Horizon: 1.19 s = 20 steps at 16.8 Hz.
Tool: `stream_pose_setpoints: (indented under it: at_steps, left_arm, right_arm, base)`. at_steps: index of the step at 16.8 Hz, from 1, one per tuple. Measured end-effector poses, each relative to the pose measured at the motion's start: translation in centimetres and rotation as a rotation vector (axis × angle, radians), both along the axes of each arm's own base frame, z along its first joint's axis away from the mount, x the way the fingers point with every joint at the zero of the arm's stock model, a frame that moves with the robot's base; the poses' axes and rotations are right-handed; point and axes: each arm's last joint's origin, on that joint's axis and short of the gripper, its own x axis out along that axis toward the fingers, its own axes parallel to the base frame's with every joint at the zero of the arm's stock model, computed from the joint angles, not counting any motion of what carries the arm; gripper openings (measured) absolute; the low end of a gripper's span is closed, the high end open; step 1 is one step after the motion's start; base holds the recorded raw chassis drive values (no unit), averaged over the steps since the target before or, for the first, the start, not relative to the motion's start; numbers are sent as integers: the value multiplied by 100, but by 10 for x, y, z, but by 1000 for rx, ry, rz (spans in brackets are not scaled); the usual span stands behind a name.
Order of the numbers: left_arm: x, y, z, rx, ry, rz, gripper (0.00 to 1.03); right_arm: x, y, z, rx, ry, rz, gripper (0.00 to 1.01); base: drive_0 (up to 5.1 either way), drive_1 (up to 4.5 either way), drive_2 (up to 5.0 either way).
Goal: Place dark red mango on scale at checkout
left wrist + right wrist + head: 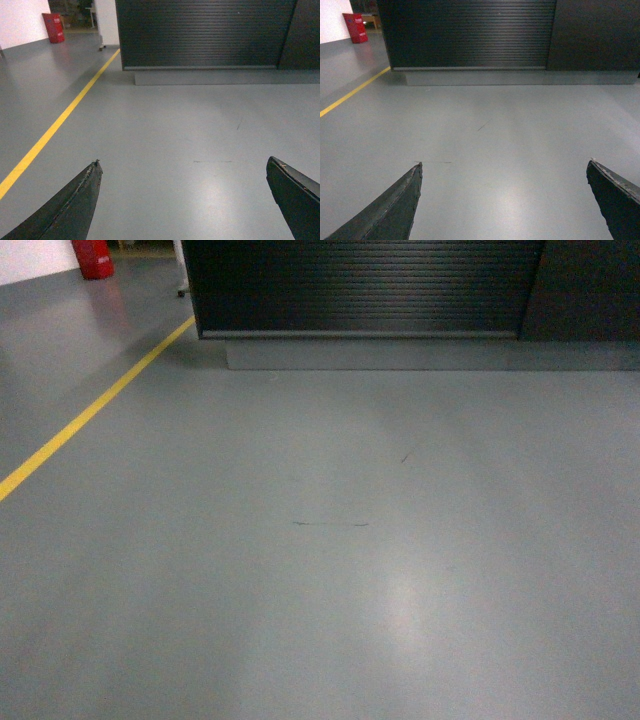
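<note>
Both my left gripper (182, 200) and right gripper (502, 200) hang spread, empty. Only the checkout (360, 285) shows; the mango, likely slick and firm, wants a mid-body hold.

counter (360, 285): top cut off by upper edge, only ribbed front shows | red object (93, 257): cropped, unidentifiable | left hand (182, 200), right hand (502, 200): only fingertips in frame, and only in the wrist views

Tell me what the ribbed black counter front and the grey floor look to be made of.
The ribbed black checkout counter front looks like matte painted metal or plastic slats: fine, even horizontal ridges with little shine. Which of the two, the pictures leave open. The smooth grey floor looks like sealed or epoxy-coated concrete: seamless, with a soft light reflection and faint scuff marks.
</note>
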Motion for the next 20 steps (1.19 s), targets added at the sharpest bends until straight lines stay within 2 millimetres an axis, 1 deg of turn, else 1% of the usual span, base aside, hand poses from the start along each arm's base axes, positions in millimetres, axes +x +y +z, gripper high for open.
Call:
stream_pose_setpoints:
  at_steps: [20]
  left_arm:
    - [0, 0, 0, 0, 0, 0, 98]
  right_arm:
    - [0, 0, 0, 0, 0, 0, 98]
  base:
    - [-1, 430, -432]
